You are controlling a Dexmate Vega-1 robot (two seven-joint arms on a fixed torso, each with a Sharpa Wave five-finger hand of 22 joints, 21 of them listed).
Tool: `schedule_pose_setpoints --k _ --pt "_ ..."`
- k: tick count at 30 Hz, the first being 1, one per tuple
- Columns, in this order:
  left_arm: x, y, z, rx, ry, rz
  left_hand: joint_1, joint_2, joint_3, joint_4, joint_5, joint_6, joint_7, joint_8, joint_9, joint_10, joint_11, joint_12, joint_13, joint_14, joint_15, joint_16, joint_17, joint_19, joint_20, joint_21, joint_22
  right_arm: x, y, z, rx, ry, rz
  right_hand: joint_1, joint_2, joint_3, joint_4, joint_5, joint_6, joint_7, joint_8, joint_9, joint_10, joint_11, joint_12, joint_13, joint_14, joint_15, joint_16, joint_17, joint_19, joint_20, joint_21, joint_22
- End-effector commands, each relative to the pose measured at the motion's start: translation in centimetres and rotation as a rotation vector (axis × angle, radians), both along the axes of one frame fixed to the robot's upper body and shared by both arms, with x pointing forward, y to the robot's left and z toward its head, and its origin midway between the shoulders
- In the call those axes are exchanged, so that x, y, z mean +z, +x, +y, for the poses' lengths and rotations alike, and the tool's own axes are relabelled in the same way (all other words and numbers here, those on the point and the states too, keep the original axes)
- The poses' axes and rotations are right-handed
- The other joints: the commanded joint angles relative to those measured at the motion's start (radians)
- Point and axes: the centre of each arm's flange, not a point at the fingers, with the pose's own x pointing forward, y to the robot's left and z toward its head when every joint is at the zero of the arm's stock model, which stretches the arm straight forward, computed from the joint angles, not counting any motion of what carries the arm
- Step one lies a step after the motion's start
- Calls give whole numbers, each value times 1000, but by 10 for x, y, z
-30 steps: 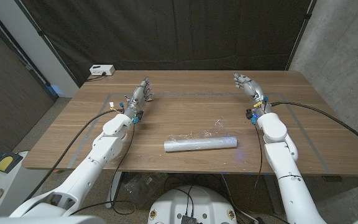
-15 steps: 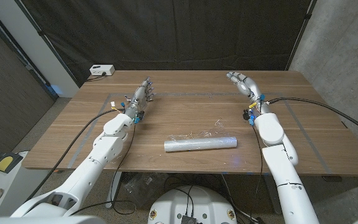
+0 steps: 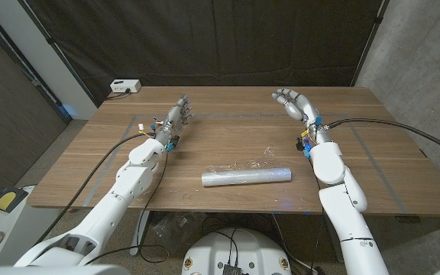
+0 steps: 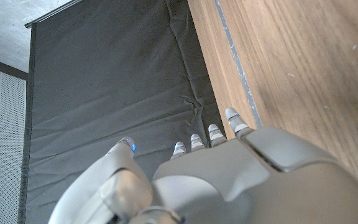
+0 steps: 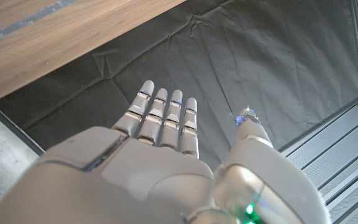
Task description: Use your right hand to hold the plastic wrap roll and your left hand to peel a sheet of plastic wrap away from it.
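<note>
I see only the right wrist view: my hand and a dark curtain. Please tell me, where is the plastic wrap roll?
Observer: In the head view the plastic wrap roll lies on its side on the wooden table, near the front edge, about the middle.
Operator: Is my right hand near it?
Observer: No. The right hand is over the far part of the table, apart from the roll, fingers close together, holding nothing.
Operator: And the left hand?
Observer: The left hand is also at the far side, open and empty.
Operator: Is any wrap already loose?
Observer: A crumpled clear film shows just behind the roll; I cannot tell if it is attached.
</note>
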Motion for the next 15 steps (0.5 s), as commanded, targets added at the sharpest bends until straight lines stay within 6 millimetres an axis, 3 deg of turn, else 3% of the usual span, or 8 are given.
schedule_pose_setpoints --k 1,15 --pt "3 3 -3 -17 11 -3 5 0 -4 1 -1 -13 -8 0 4 3 0 6 3 1 3 0 5 -18 8 -3 5 2 -25 18 -77 -72 -35 19 -2 7 -1 4 14 3 8 2 11 -1 10 5 13 -5 5 1 15 -1 9 2" --pt "5 7 -6 -39 9 -6 4 0 -6 1 -1 -11 -6 0 4 3 -1 4 4 4 2 -2 5 -16 8 -5 5 0 -49 31 -125 -144 -6 37 -21 12 -5 3 -6 1 -8 2 -2 -5 0 5 12 -13 -3 1 22 -5 7 2"
